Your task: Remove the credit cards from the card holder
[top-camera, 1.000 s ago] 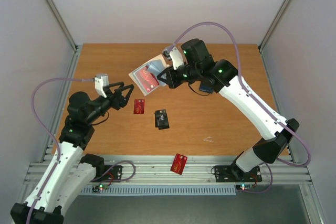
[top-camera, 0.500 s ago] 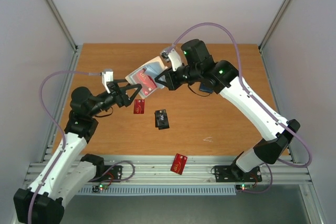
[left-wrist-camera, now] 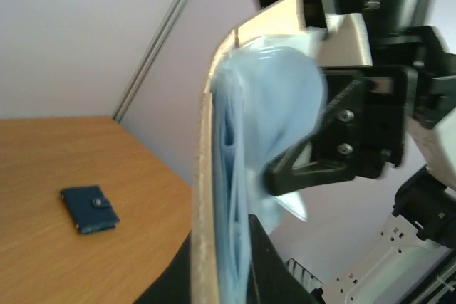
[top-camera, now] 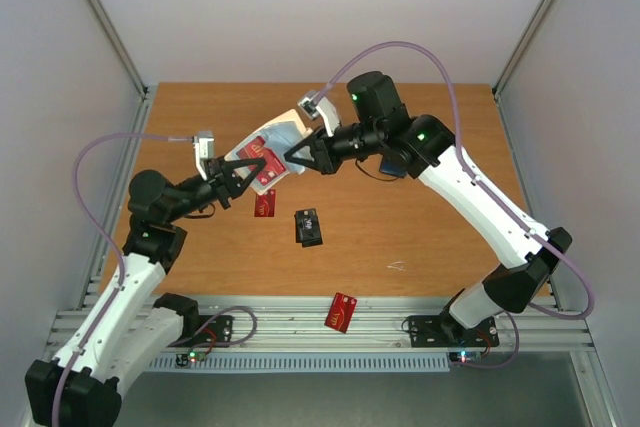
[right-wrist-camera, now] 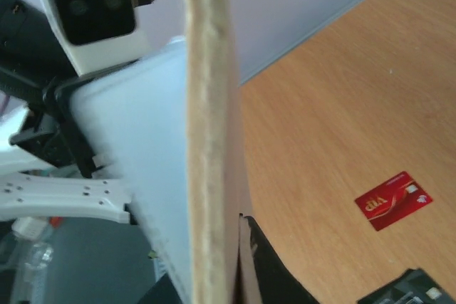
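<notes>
The card holder (top-camera: 270, 139), beige outside with pale blue sleeves, hangs open in the air above the table's middle left. My right gripper (top-camera: 300, 155) is shut on its right edge. A red credit card (top-camera: 262, 160) sits in a sleeve. My left gripper (top-camera: 243, 169) pinches the holder's lower left edge at that card. In the left wrist view, its dark fingers (left-wrist-camera: 262, 250) press both sides of the beige edge (left-wrist-camera: 205, 176). The right wrist view has the holder (right-wrist-camera: 206, 126) edge-on beside one finger (right-wrist-camera: 260, 261). A second red card (top-camera: 265, 203) and a black card (top-camera: 308, 226) lie on the table.
A third red card (top-camera: 342, 312) rests on the metal rail at the near edge. A small dark blue wallet (left-wrist-camera: 89, 208) lies on the table beneath my right arm. A white frame post (top-camera: 105, 22) stands at the table's far left corner.
My left arm reached up and right to the holder, spread its jaws wide, then closed them on the holder's lower edge. My right arm carried the holder slightly left toward it.
</notes>
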